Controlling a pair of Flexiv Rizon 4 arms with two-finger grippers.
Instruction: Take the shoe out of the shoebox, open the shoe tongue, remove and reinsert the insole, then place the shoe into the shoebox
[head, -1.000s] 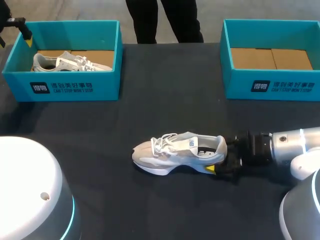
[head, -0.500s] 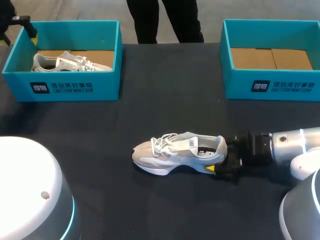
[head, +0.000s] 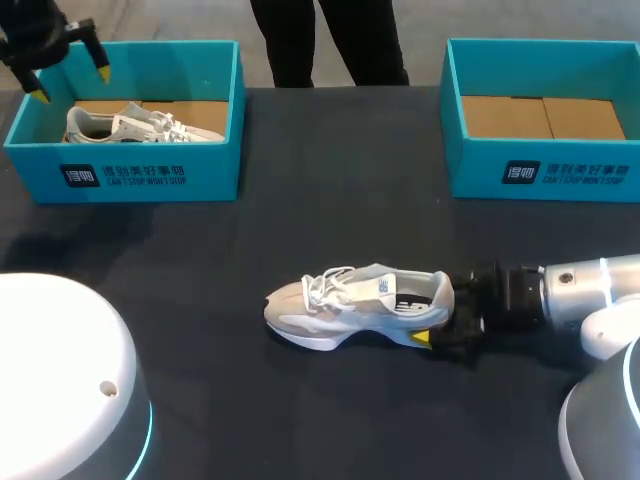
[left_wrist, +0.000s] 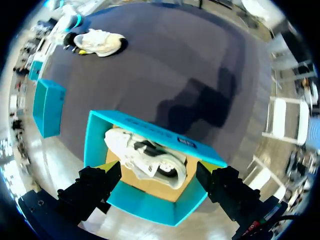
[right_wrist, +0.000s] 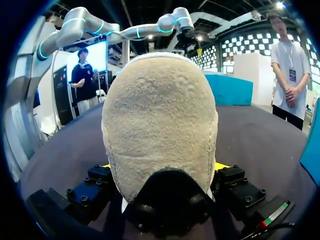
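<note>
While the right claw (head: 438, 318) grips the heel of the shoe (head: 350, 300) on the desk (head: 300, 230), the left claw (head: 70, 82) hangs spread over the left shoebox (head: 150, 175).
Head view: the shoe lies well apart from box walls, so the tongue can probably be lifted from the lace side. Left wrist view: a second shoe (left_wrist: 145, 157) sits inside the box. Right wrist view: both fingers press the heel.

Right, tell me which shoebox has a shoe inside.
The left shoebox, by the left gripper: a white shoe lies in it. The right shoebox shows only its bare cardboard floor.
</note>
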